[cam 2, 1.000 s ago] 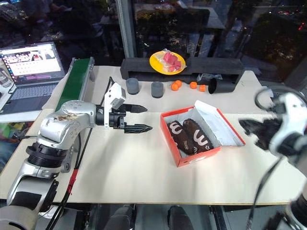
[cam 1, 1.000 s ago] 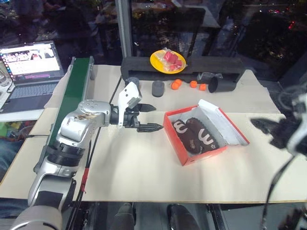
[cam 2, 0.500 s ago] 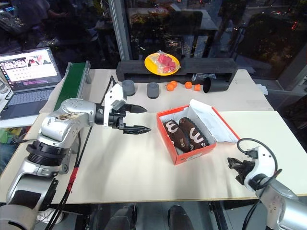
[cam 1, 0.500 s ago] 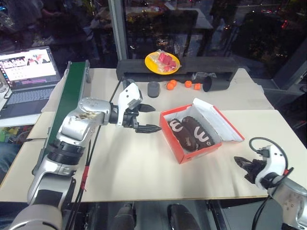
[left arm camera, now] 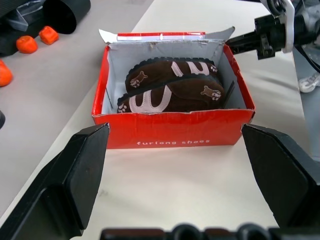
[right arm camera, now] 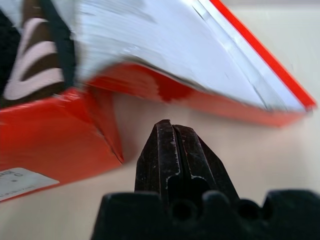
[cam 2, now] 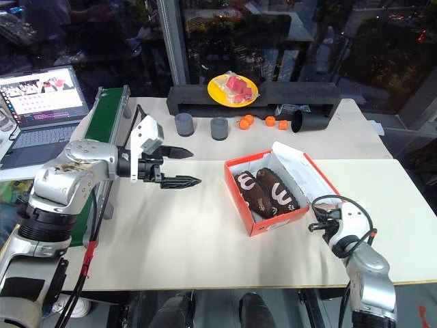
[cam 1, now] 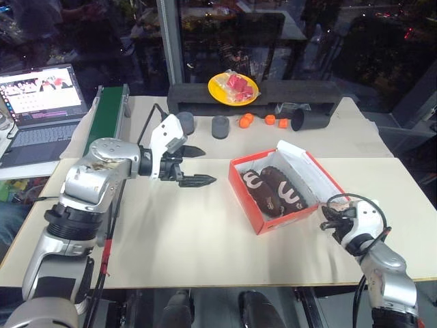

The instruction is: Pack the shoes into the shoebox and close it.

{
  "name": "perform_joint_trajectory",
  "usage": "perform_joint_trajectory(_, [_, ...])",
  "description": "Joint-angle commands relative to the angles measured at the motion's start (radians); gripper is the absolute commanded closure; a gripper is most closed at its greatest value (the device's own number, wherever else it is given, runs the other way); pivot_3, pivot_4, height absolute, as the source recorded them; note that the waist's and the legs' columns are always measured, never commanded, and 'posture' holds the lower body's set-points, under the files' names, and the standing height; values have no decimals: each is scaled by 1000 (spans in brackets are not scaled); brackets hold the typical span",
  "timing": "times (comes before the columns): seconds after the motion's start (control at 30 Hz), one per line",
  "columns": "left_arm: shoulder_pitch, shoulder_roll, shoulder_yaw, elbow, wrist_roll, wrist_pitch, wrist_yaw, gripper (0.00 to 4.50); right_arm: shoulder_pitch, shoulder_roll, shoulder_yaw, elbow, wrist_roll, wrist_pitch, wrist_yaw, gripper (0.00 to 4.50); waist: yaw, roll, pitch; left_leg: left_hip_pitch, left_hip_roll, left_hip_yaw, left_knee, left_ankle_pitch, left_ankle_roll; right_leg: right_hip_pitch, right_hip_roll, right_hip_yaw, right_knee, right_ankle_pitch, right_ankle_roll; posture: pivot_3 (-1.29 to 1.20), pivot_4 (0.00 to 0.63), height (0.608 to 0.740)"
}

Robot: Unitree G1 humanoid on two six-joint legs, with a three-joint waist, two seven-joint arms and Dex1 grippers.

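From the head views, the red-orange shoebox [cam 1: 287, 191] sits toward the counter's [cam 1: 205, 232] right edge, lid open, with both dark brown shoes [cam 1: 273, 191] lying side by side inside. The left wrist view shows their white markings and the left gripper [left arm camera: 175, 165] with fingers wide apart, empty. The right wrist view shows the right gripper [right arm camera: 172, 150] pressed together just beside the box's corner.
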Motion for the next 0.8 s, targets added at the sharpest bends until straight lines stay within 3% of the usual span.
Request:
perform_joint_trajectory(0.03, [-30,14,20,-35,-15,14,-1,0,-20,-15,9,1,-54,-115,-67,4486,0,0,0,0,0,0,0,0,0,0,0,0,0,0,0,0,150,740])
perform_joint_trajectory(0.37, [-61,-5,8,-9,-8,8,2,0,-104,-94,69,19,-231,-290,-205,4486,-3,0,0,0,0,1,0,0,0,0,0,1,0,0,0,0,150,740])
perform_joint_trajectory(0.8, [-58,-23,8,-3,-4,-1,10,0,-138,-167,172,-118,-147,-223,-18,4486,0,0,0,1,0,0,0,0,0,0,0,1,1,0,0,0,150,740])
